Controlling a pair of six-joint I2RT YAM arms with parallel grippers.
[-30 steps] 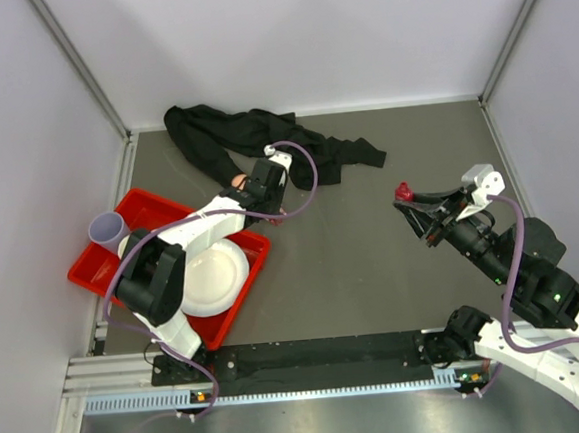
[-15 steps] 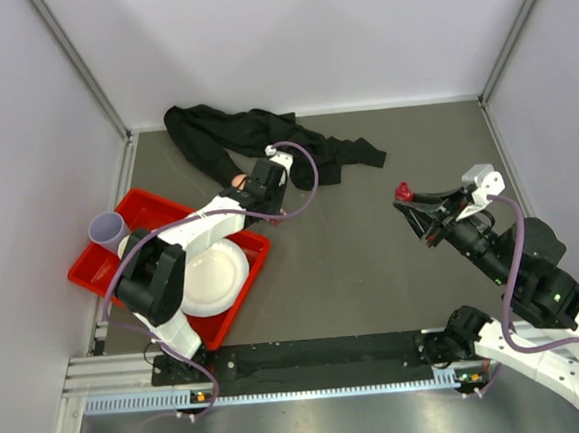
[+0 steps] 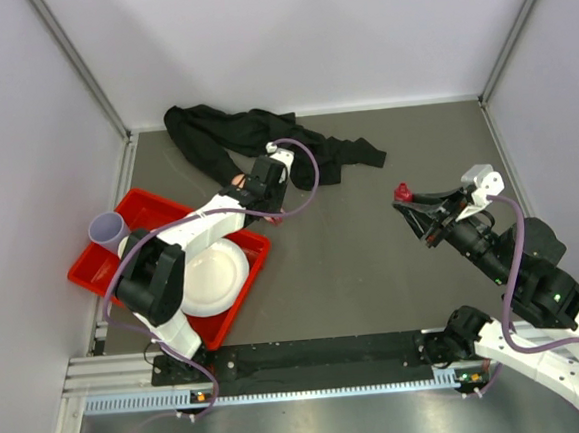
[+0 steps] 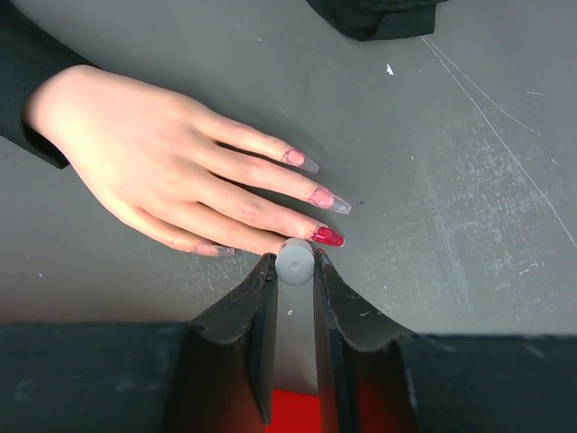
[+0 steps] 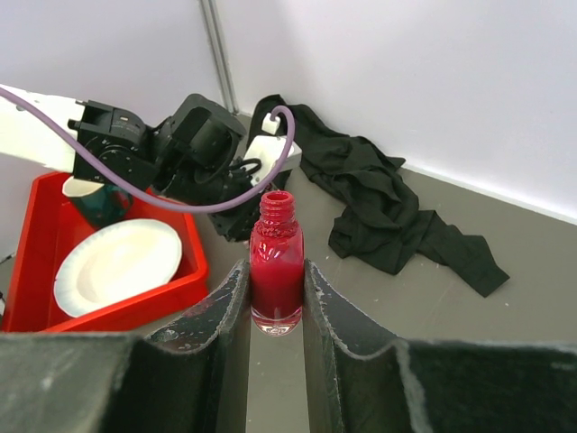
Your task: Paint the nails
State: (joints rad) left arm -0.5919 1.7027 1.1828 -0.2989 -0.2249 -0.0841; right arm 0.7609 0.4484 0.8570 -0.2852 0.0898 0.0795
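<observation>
The pale mannequin hand [image 4: 135, 153] lies flat on the grey table, its black sleeve at the left edge. One nail [image 4: 327, 236] is fully dark red. Two others [image 4: 329, 199] carry only patchy red. My left gripper [image 4: 294, 263] is shut on the grey-white brush cap [image 4: 295, 260], which sits right at the red nail. In the top view the left gripper [image 3: 244, 186] covers most of the hand. My right gripper [image 5: 276, 275] is shut on the open red polish bottle [image 5: 276, 262], held upright above the table at the right [image 3: 402, 192].
A black cloth [image 3: 263, 138] is heaped at the back of the table. It also shows in the right wrist view [image 5: 397, 216]. A red tray [image 3: 148, 203] at the left holds a white plate [image 3: 209, 278] and a purple cup [image 3: 107, 229]. Grey walls close in three sides.
My left gripper has shifted very slightly over the hand. The right arm and the bottle have not moved.
</observation>
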